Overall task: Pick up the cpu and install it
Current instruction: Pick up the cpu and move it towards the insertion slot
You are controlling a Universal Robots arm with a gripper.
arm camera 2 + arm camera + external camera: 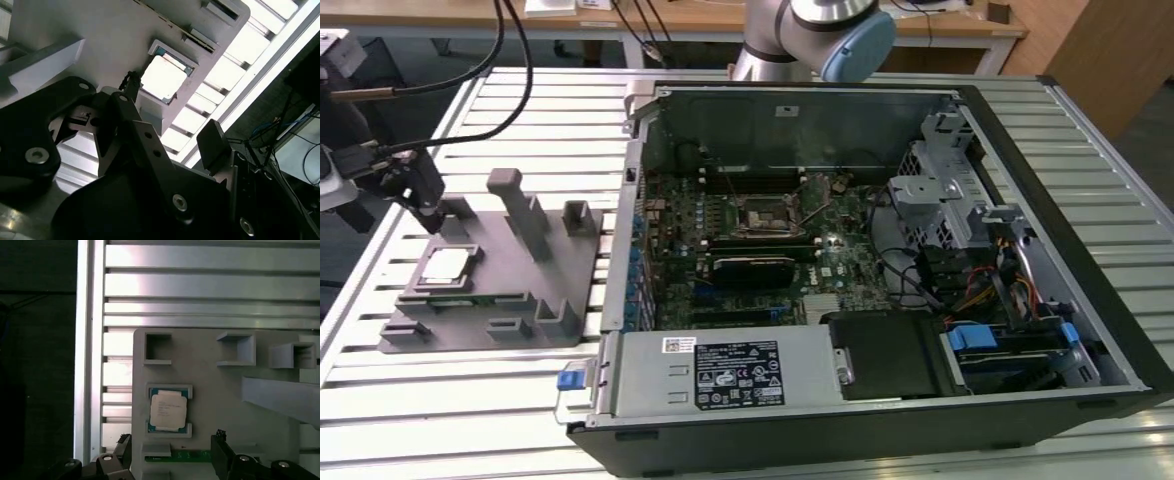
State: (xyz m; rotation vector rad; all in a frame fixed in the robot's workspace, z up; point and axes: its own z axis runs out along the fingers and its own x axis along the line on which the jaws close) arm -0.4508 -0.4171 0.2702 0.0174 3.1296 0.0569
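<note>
Fingers (220, 442) of the black two-fingered gripper (171, 439) stand wide apart with nothing between them. They hang over, but do not touch, the small flat square silver-topped cpu (168, 410), which lies in a shallow walled pocket of the grey plastic fixture (210, 385) with upright posts. The fixture sits near the edge of the slatted aluminium table (480, 400) at the exterior view's left, bare slats open around it, beside the black open computer case (1067, 200) holding the square motherboard socket (755, 220).
</note>
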